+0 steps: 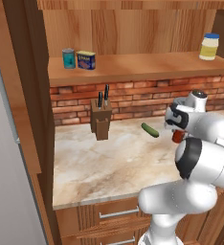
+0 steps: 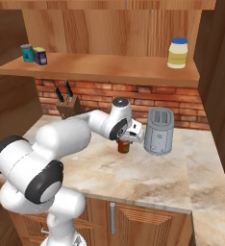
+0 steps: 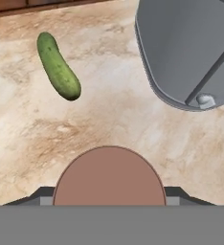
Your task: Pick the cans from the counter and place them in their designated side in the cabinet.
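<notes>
Fingers (image 3: 109, 203) sit low on either side of the red-brown can (image 3: 109, 176), which stands upright on the counter (image 1: 99, 162), axis vertical, between cucumber (image 3: 58, 65) and toaster (image 2: 158, 130). Whether they are clamped on it or only straddling it, I cannot tell. Blue-and-yellow can (image 1: 86, 60) already stands far left on the cabinet shelf (image 1: 142, 67), so the carry likely runs up and left.

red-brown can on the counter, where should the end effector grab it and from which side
Grip the red-brown can across its round side wall, coming straight down from above. It stands upright on the counter, its flat circular top facing the hand camera, and the end effector hangs right over it. The toaster close beside it and the cucumber nearby make a sideways approach look more awkward.
</notes>
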